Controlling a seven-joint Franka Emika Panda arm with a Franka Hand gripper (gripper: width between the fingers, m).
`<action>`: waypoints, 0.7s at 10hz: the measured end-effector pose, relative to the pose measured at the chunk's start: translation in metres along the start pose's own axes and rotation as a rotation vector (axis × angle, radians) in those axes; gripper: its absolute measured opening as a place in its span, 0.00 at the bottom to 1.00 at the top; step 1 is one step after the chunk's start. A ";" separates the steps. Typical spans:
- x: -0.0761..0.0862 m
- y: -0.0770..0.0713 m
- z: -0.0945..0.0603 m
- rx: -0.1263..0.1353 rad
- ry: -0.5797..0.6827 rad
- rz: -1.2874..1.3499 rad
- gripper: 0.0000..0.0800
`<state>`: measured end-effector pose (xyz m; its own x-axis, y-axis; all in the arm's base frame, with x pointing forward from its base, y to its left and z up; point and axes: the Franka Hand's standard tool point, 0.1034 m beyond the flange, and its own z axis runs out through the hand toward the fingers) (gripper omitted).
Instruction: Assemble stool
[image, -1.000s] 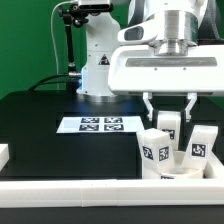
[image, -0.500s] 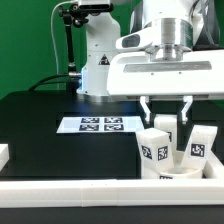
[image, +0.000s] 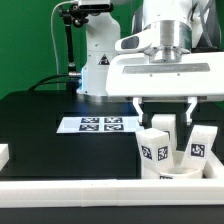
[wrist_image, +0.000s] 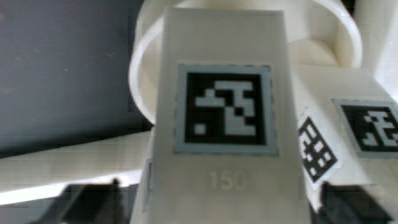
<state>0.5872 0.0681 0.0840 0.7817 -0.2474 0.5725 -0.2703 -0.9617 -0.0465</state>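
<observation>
While the arm hung over the near corner on the exterior view's right, the black worktop (image: 40, 120) lay mostly bare, with the marker board (image: 97, 125) flat near its middle and a white rim bar (image: 70, 192) running along the near edge. Against that bar the stool parts were crowded together: the round seat (image: 183, 173) showed only as a pale sliver low down, and the chunky legs stood upright around it. One leg (image: 155, 150) stood nearest, its tag facing outward, a second leg (image: 198, 146) stood just beside it toward the exterior view's right, and a third leg (image: 166, 124) rose behind and between them.

The tool (image: 166, 108) was spread wide and held nothing, its two fingers poised above the cluster to either side of the rear leg's top. From the wrist view a tagged leg (wrist_image: 222, 110) filled the picture, standing against the curved seat (wrist_image: 214, 20), with the dark fingertips (wrist_image: 71, 208) just visible low on either side of it.

To my eye the step in hand was a grasp on that leg. Doing it well meant coming straight down, centred, so neither finger clipped the neighbouring legs, which stood very close. The closure should land squarely on the flat sides, low enough to stop the block tilting as it lifted.
</observation>
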 end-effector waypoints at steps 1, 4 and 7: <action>0.000 0.000 0.000 0.000 -0.001 -0.006 0.78; 0.010 -0.003 -0.011 0.012 -0.020 -0.018 0.81; 0.024 -0.005 -0.023 0.025 -0.031 -0.020 0.81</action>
<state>0.5942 0.0696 0.1165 0.8042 -0.2312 0.5475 -0.2407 -0.9690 -0.0558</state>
